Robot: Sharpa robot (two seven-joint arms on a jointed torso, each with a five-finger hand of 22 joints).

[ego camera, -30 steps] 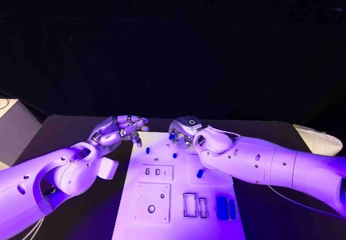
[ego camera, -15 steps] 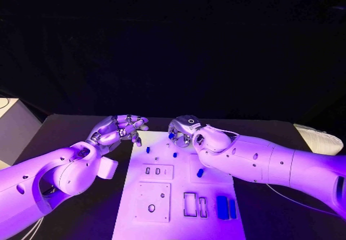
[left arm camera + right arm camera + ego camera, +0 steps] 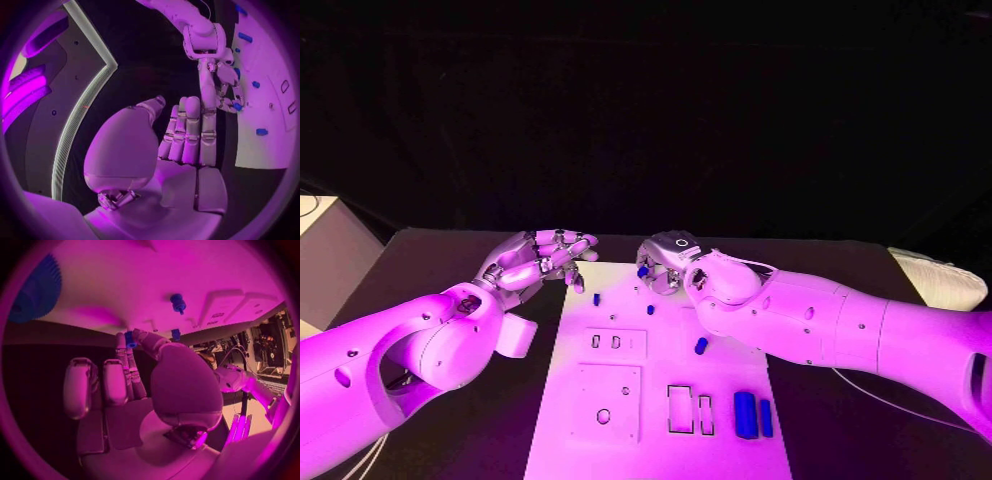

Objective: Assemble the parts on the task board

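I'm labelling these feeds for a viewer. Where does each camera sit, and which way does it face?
Head view: on the robot's head, looking down at the task board; both arms show, left hand, right hand.
Left wrist view: behind the left hand, facing the board's edge.
Right wrist view: behind the right hand, which pinches a blue part, facing the board.
Shared: all show the board; head and left wrist both show the right hand.
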